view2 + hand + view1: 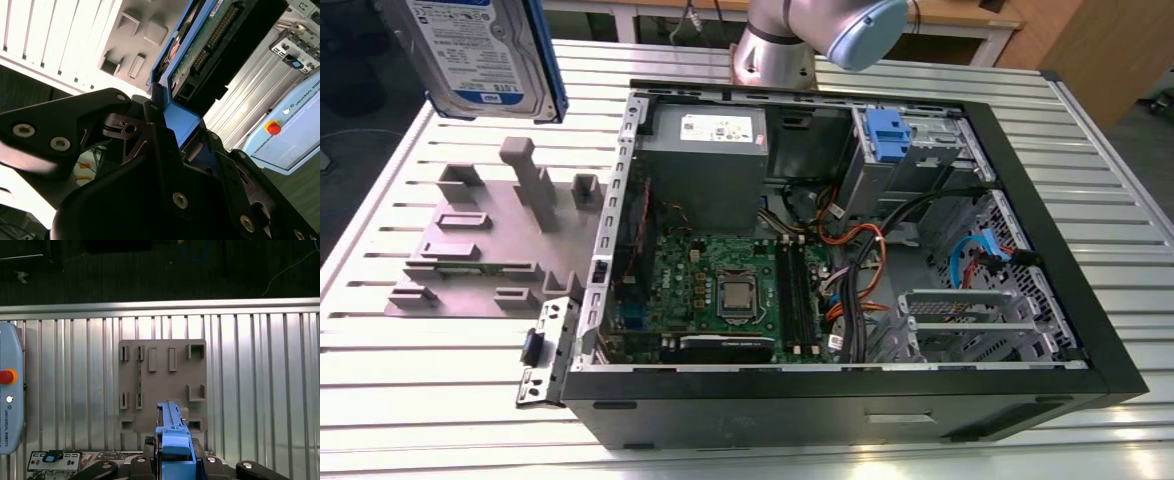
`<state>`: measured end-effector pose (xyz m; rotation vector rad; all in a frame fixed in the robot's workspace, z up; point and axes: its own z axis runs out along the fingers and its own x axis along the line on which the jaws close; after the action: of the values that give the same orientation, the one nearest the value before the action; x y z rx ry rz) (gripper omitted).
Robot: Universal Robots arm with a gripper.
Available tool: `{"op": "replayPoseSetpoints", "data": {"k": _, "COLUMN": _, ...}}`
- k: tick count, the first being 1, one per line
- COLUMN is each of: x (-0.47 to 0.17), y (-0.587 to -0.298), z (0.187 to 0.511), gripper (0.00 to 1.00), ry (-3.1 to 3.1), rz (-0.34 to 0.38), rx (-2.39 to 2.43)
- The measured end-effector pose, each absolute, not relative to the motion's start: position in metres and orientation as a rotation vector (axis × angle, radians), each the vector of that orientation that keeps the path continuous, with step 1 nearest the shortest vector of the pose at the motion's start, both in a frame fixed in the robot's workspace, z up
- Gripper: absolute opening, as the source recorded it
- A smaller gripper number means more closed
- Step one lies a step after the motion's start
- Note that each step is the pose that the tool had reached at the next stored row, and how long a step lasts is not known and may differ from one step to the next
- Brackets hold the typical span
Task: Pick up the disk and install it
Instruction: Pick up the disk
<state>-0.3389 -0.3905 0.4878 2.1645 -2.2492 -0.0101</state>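
Blue-framed disk (pixel 474 55), clamped in jaws, hangs clear above holder (pixel 467 255).

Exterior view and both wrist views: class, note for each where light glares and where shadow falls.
Exterior view: the table slats glare white, the computer case interior lies shaded. Second wrist view: the gripper, shut on the disk, is a dark mass against bleached slats. First wrist view: the slats shine in stripes; the floor beyond is nearly black.

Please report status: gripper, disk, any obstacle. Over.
Gripper shut on the disk. Disk held up over the grey holder, not yet in the open case. No obstacle seen.
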Motion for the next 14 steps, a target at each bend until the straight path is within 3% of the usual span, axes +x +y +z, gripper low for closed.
{"op": "replayPoseSetpoints", "data": {"k": 14, "x": -0.319, "y": -0.391, "z": 0.487, "gripper": 0.37, "ry": -2.249, "rz": -0.010, "rx": 2.164}}
